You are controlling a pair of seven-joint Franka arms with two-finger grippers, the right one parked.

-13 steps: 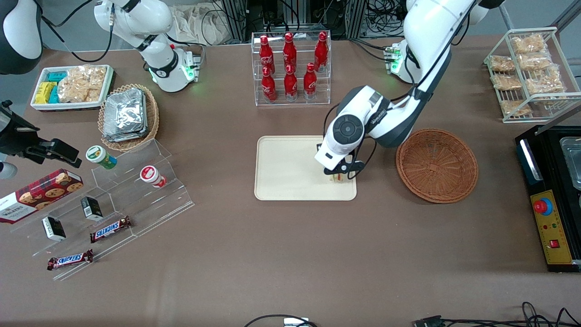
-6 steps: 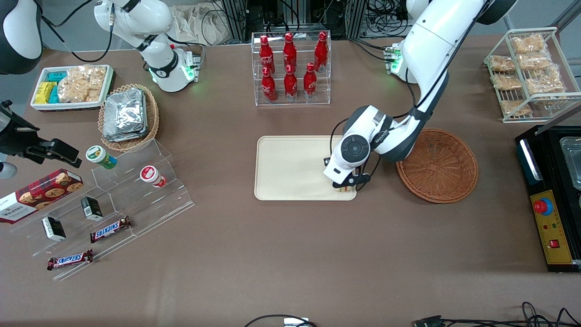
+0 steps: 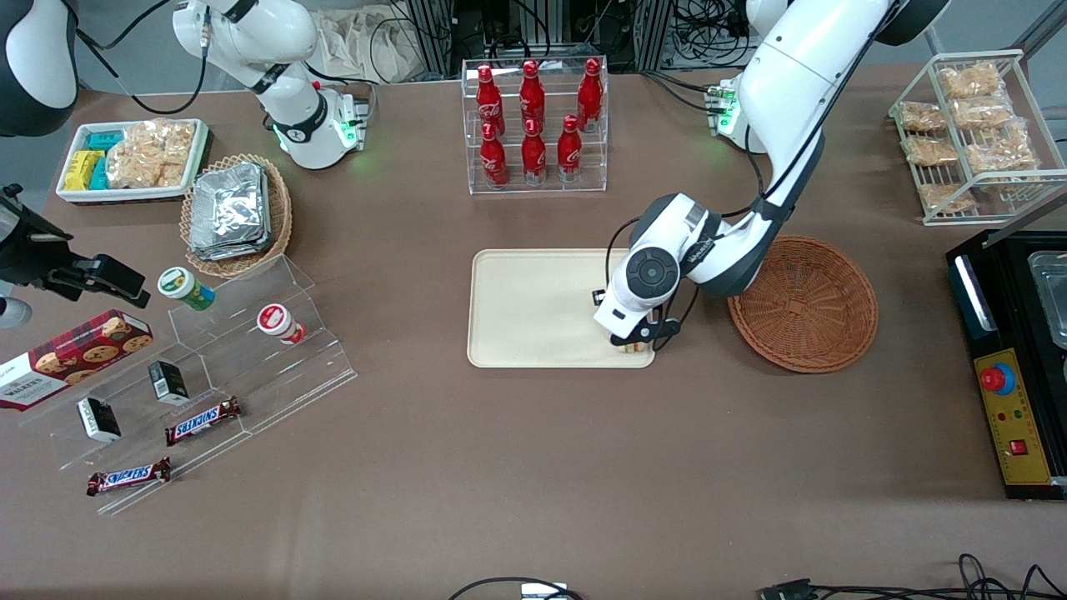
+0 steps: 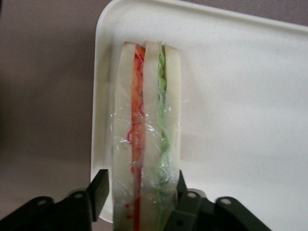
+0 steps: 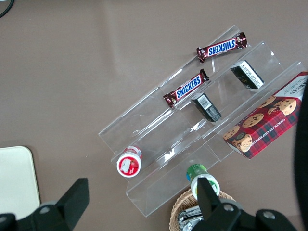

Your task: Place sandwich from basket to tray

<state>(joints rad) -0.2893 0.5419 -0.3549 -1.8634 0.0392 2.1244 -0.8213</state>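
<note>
While its black fingers (image 4: 98, 190) open around both bread faces, the left arm's gripper (image 4: 139, 197) releases the clear-wrapped triangular white-bread sandwich (image 4: 144, 130), orange and green filling stripes showing. It stands on edge on the smooth cream rectangular plastic tray (image 3: 525, 308), at the corner nearest the round reddish-brown wicker basket (image 3: 804, 304).

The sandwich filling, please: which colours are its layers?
Red-orange and green, between white bread; sandwich shows best in the left wrist view.

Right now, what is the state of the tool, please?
Tool: opening around the sandwich, low over a corner of the tray nearest the basket.
</note>
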